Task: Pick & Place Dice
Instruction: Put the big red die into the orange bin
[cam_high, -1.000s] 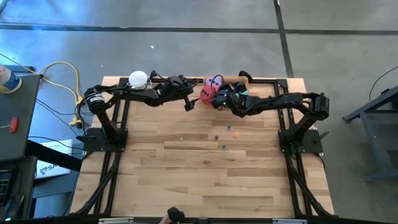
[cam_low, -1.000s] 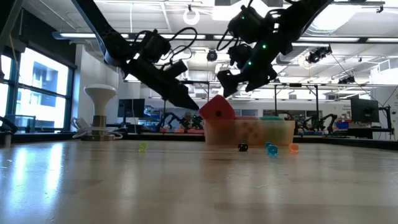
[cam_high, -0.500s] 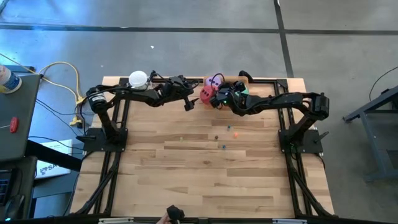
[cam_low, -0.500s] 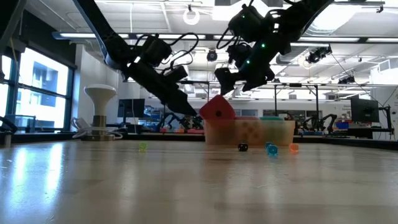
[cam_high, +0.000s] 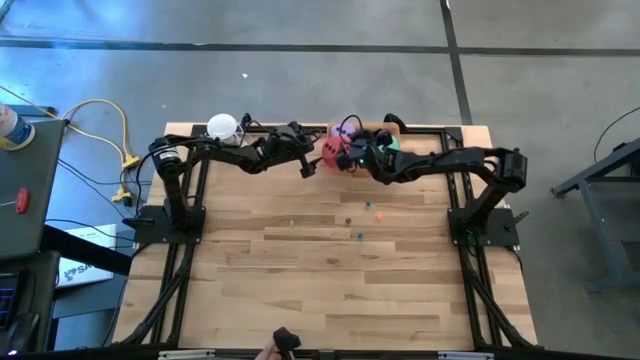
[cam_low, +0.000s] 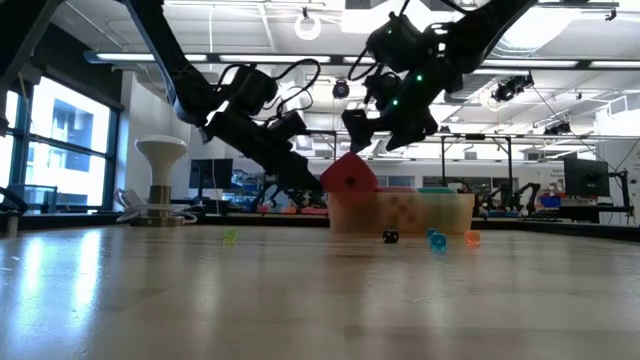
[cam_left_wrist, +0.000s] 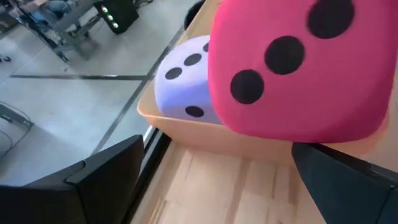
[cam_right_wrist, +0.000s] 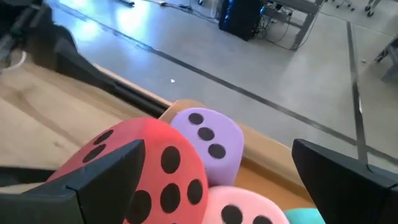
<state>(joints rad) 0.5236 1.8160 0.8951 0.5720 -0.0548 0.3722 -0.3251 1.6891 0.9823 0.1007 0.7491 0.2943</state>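
Right wrist view: red die (cam_right_wrist: 146, 168), purple die (cam_right_wrist: 208, 140), pink die (cam_right_wrist: 239, 208) and a teal corner (cam_right_wrist: 305, 216) sit bunched in the tan tray (cam_left_wrist: 186, 127) at the table's (cam_high: 330, 270) far edge, red tipped over the rim, so placing looks nearly done. Left tool (cam_high: 308, 167) and right tool (cam_high: 350, 163) flank the pile, both open and empty; tiny beads (cam_low: 437, 240) lie well clear, probably no hindrance.

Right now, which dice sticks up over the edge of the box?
The red dice. It sits tilted on the box rim, while the purple, pink and teal ones lie inside.
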